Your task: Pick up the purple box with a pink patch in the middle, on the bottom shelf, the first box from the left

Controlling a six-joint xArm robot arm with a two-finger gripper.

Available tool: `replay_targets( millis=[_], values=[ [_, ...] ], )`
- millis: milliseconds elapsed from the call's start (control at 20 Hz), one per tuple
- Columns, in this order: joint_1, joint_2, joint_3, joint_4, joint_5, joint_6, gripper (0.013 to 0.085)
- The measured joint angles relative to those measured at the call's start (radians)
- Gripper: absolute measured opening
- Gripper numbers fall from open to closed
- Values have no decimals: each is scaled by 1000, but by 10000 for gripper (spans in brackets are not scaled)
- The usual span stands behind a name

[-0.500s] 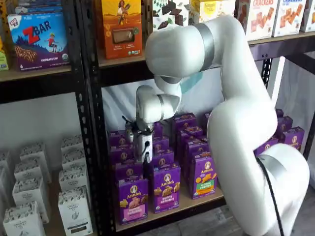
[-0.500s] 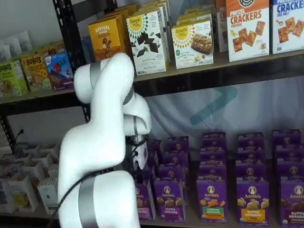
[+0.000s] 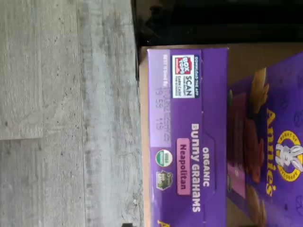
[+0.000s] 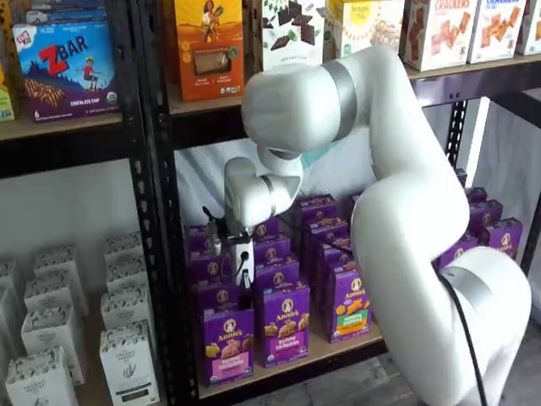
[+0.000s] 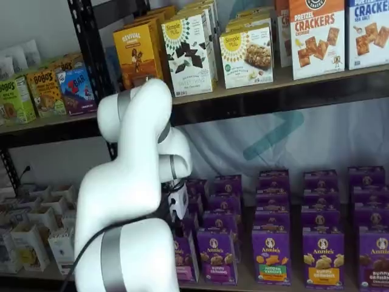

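The purple box (image 4: 227, 342), an upright Annie's carton with a pink patch, stands at the lower-left front of the tan wooden bottom shelf (image 4: 330, 348). You see the white-bodied gripper (image 4: 243, 283) hanging just above it; finger spacing: cannot tell.

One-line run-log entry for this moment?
phase: approach | target: purple box, bottom shelf, not grasped | gripper: above box row, state unclear | wrist: Neapolitan top
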Motion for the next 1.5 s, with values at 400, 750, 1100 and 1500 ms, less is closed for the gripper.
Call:
replay_targets(
  millis=[400,750,1100,1500],
  values=[
    [6,35,-28,-29,0,30,850],
    [12,57,-49,-48,19,52,850],
    [21,82,-59,-70,13,80,850],
    [25,123,-66,-75,-22,89,850]
  ],
)
